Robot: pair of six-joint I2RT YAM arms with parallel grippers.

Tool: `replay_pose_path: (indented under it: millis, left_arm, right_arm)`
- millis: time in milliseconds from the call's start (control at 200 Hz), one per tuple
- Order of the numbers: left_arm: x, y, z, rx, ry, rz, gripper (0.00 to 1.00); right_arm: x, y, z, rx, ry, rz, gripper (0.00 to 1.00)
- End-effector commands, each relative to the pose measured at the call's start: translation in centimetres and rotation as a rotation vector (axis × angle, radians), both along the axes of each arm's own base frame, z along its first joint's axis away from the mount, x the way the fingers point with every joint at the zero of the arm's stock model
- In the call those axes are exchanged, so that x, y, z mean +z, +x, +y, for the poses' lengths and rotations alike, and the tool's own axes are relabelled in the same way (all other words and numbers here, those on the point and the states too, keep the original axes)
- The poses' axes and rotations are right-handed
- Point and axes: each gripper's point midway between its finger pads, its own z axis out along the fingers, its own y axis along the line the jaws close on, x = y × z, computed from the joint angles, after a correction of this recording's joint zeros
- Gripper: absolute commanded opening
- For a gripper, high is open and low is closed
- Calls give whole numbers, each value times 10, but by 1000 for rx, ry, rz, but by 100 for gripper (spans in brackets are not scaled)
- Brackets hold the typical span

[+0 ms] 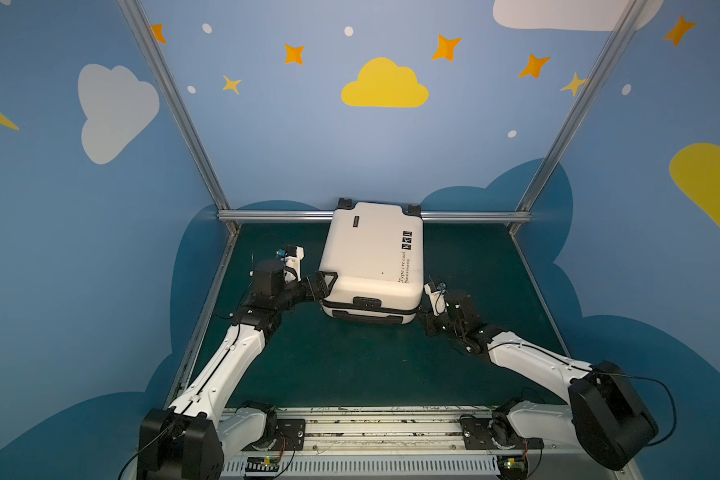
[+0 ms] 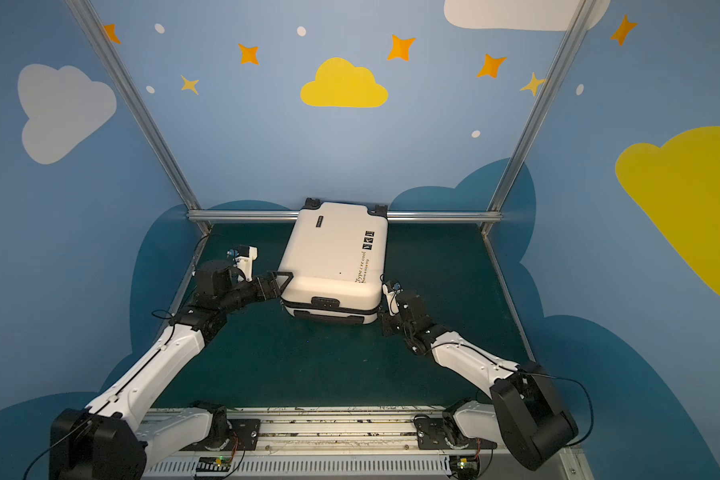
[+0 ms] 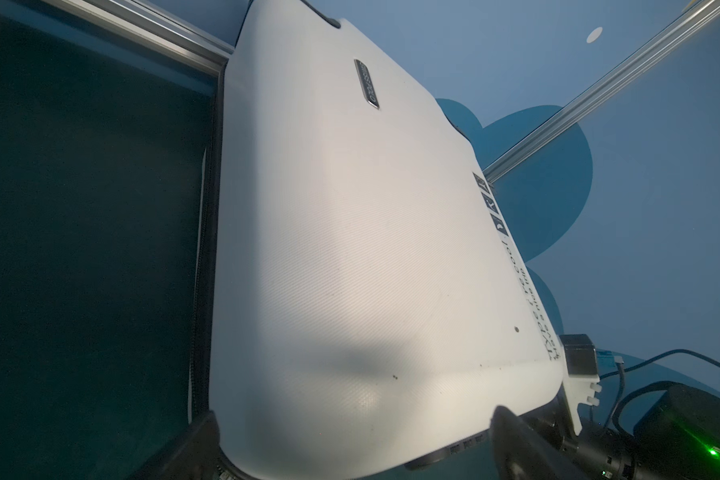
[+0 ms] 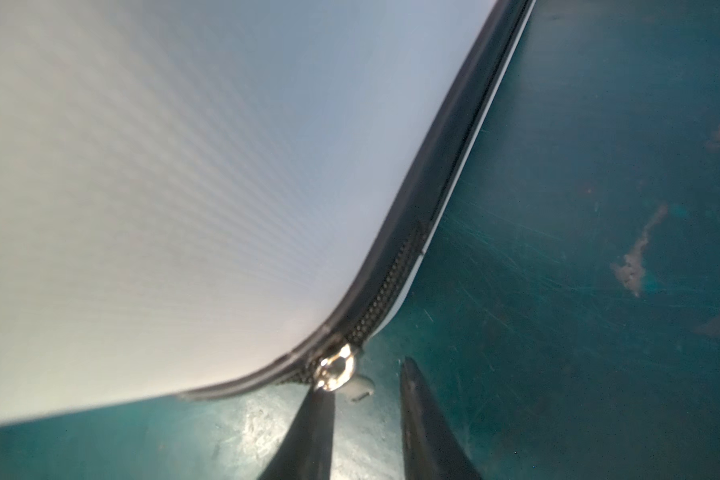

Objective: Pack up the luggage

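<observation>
Right gripper, jaws apart at zipper pull, luggage 5 o'clock corner; zipper step seemingly, next clamp the pull

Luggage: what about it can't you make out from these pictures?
- Contents: hidden by the shell of the luggage, every view.
- Printed text: too small in both top views.
- Zipper pull: blurred in the right wrist view.
- Left tool: cut off by the left wrist view's edge.
</observation>
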Motion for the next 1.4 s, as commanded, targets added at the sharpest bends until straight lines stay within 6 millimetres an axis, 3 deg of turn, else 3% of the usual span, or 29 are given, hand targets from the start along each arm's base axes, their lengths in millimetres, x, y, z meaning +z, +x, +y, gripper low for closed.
replay_pose_path:
  millis: [0, 275, 501, 961, 1332, 1392]
  left_arm:
    - [12, 4, -1, -12, -4, -40, 100]
    - [8, 5, 3, -2, 5, -33, 100]
    - [-1, 5, 7, 14, 17, -22, 100]
    - [-8, 4, -7, -59, -33, 16, 100]
    - [-5, 5, 2, -5, -8, 3, 100]
    - [-4, 4, 3, -5, -7, 1, 100]
  right_arm:
    - [14, 8, 6, 3, 16, -38, 22]
    - [10, 2, 4, 2, 17, -15, 0]
    - [11, -5, 8, 36, 32, 7, 0]
    - [13, -51, 34, 256, 151, 141, 0]
    - [40, -39, 18, 176, 188, 85, 0]
    - [46, -32, 10, 145, 209, 81, 23]
